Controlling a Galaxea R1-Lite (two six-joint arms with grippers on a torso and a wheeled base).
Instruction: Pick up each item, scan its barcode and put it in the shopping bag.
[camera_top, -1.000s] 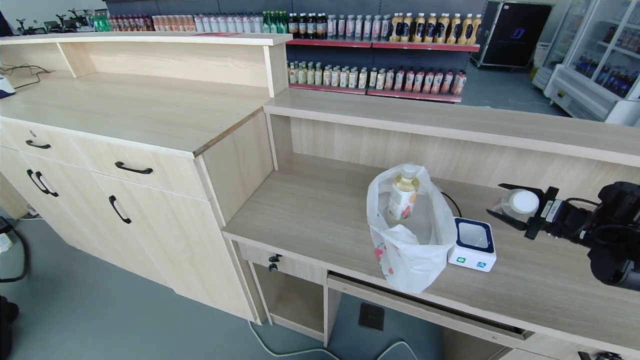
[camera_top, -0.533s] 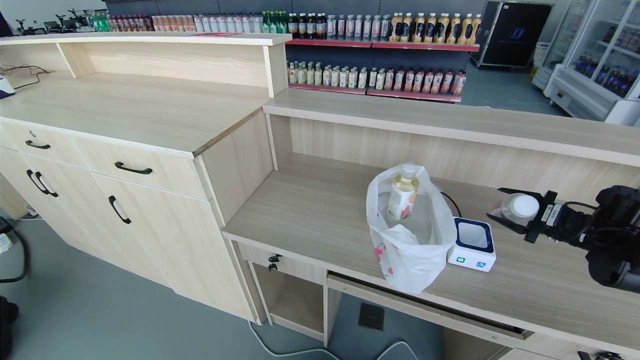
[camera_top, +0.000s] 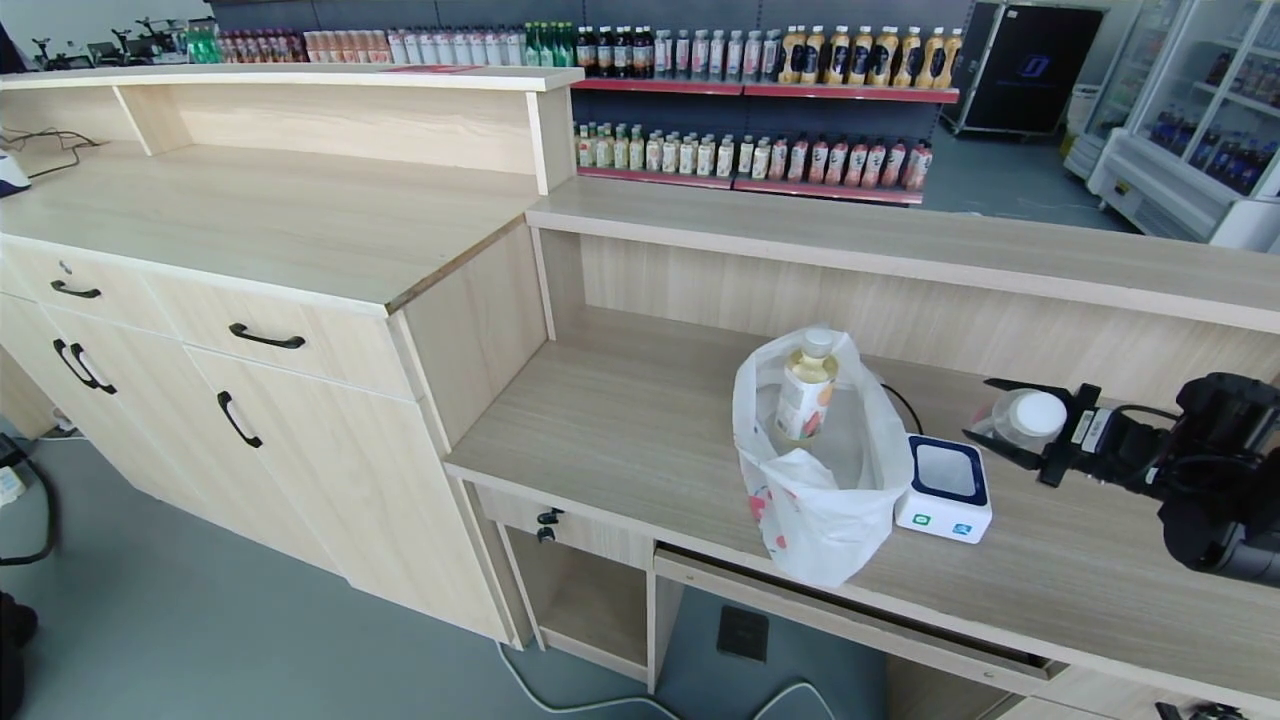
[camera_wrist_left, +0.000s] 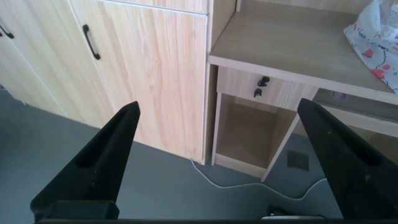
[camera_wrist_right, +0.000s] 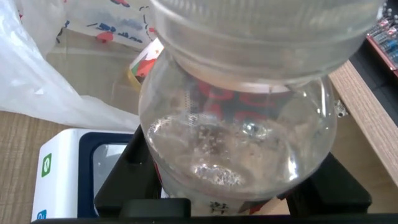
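Where the grey floor fills the lower half of the left wrist view, the left gripper (camera_wrist_left: 217, 106) hangs with its two black fingers (camera_wrist_left: 93, 162) spread wide and nothing between them. Past them are the cabinet (camera_wrist_left: 155, 68) and, in the upper right corner, a corner of the bag (camera_wrist_left: 376, 37).

In the head view the bag (camera_top: 820, 510) stands at the counter's (camera_top: 640, 420) front edge, lower centre of the frame, mouth open upward. A yellow bottle (camera_top: 805, 390) with a white cap stands upright inside it. Just beside the bag, on its right, sits the white-and-blue scanner (camera_top: 945, 490), window facing up.

A little farther back, at the right edge, the right gripper (camera_top: 980, 410) is pinched on a clear bottle (camera_top: 1030, 415), one finger on each side, the white cap turned toward the camera. The clear bottle is off the counter, up and right of the scanner and apart from it. In the right wrist view the clear bottle (camera_wrist_right: 242, 124) is close up, with the scanner (camera_wrist_right: 81, 168) at lower left and the bag (camera_wrist_right: 37, 68) at upper left.

Beyond the counter's raised back ledge, along the top of the frame, red shelves (camera_top: 760, 90) carry rows of drinks, and glass-door fridges (camera_top: 1190, 130) stand at upper right.
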